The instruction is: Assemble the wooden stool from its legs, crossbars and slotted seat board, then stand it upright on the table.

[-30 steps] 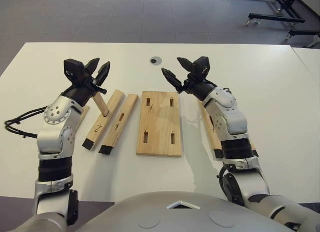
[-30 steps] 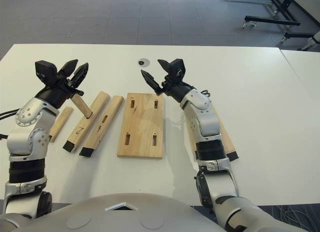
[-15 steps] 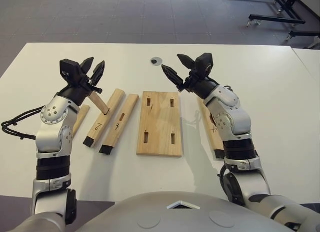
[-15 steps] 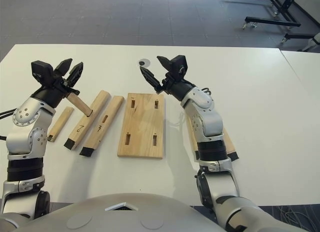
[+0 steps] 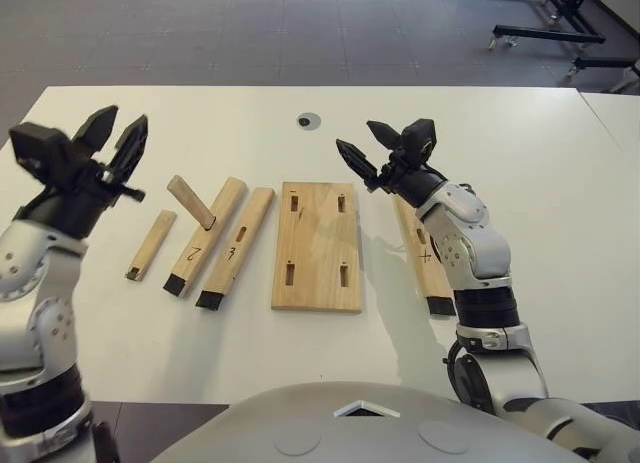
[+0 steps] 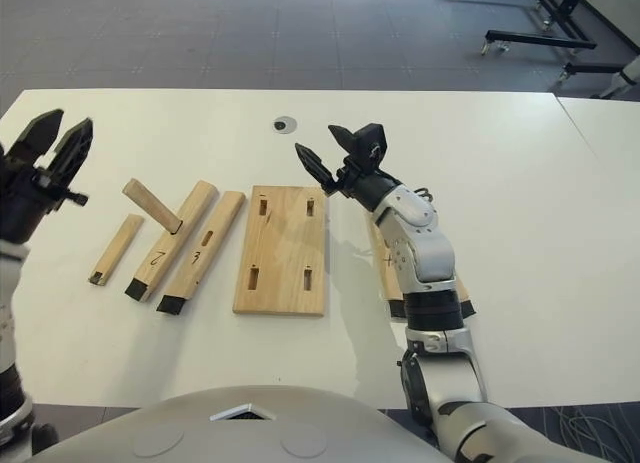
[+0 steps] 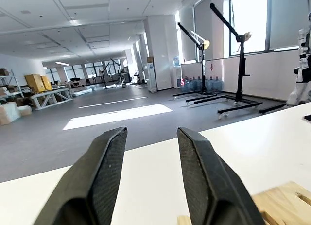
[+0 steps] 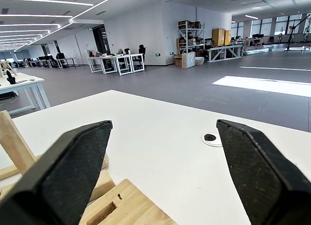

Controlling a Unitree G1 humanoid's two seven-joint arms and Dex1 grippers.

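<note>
The left gripper (image 7: pixel 153 131) held its two black fingers (image 7: pixel 92 186) parted above the white table (image 7: pixel 286 130). A pale wooden piece (image 7: pixel 282 203) lay beside one finger, and black metal stands (image 7: pixel 239 64) rose behind.

Far edge: a broad band of bare counter (image 5: pixel 480 113) runs corner to corner, marked only by a flat round grommet (image 5: pixel 304 121).
Middle: the seat board (image 5: pixel 318 245) lies flat and low, so a tool could pass above it.
Left of board: two long legs (image 5: pixel 205 235) lie side by side, with a narrow bare gap between them and the board.
Tallest obstacle: a tilted crossbar (image 5: pixel 190 201) rises from the outer leg, slanting toward the far left corner.
Left edge: a short piece (image 5: pixel 151 245) lies flat just beside the outer leg. The left tool (image 5: pixel 130 113) hangs above with fingers spread, apart from the crossbar.
Board's far right corner: the right tool (image 5: pixel 354 133) hovers here with fingers spread. Its arm spans the right-hand legs (image 5: pixel 420 253).
Right edge: wide bare counter.
Near edge: a bare strip in front of the board.
</note>
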